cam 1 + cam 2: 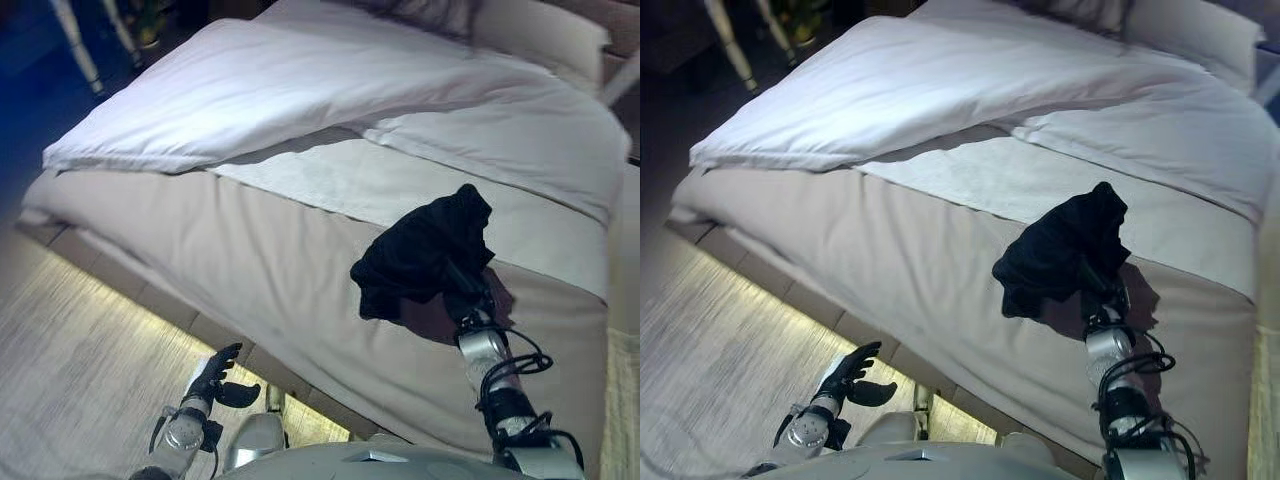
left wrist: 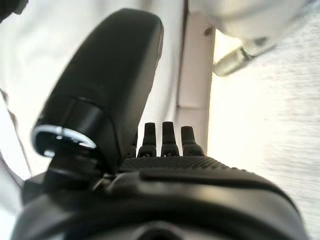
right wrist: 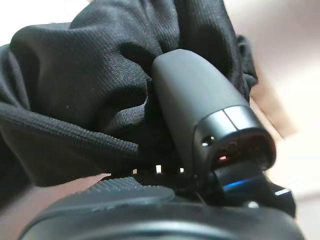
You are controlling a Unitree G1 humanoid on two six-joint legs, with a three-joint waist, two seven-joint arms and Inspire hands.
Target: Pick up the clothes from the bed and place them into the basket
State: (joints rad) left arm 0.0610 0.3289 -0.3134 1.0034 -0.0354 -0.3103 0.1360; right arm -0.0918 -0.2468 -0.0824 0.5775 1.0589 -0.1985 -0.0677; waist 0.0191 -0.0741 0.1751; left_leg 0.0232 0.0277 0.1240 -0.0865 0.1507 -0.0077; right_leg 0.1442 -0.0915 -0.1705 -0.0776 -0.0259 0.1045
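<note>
A black garment [image 1: 425,250] hangs bunched from my right hand [image 1: 468,297], lifted above the beige side of the bed [image 1: 250,260]. In the right wrist view the thumb [image 3: 195,95] presses into the black cloth [image 3: 85,85] and the fingers are buried in it. My left hand [image 1: 215,380] hangs low beside the bed's edge above the floor, fingers straight and empty; its wrist view shows the thumb [image 2: 110,80] and straight fingers [image 2: 167,137].
A white duvet [image 1: 300,80] and pillows [image 1: 530,30] cover the far half of the bed. A lit strip runs under the bed's base [image 1: 170,320]. Pale wood floor [image 1: 70,370] lies at the left. Chair legs [image 1: 85,45] stand at the far left.
</note>
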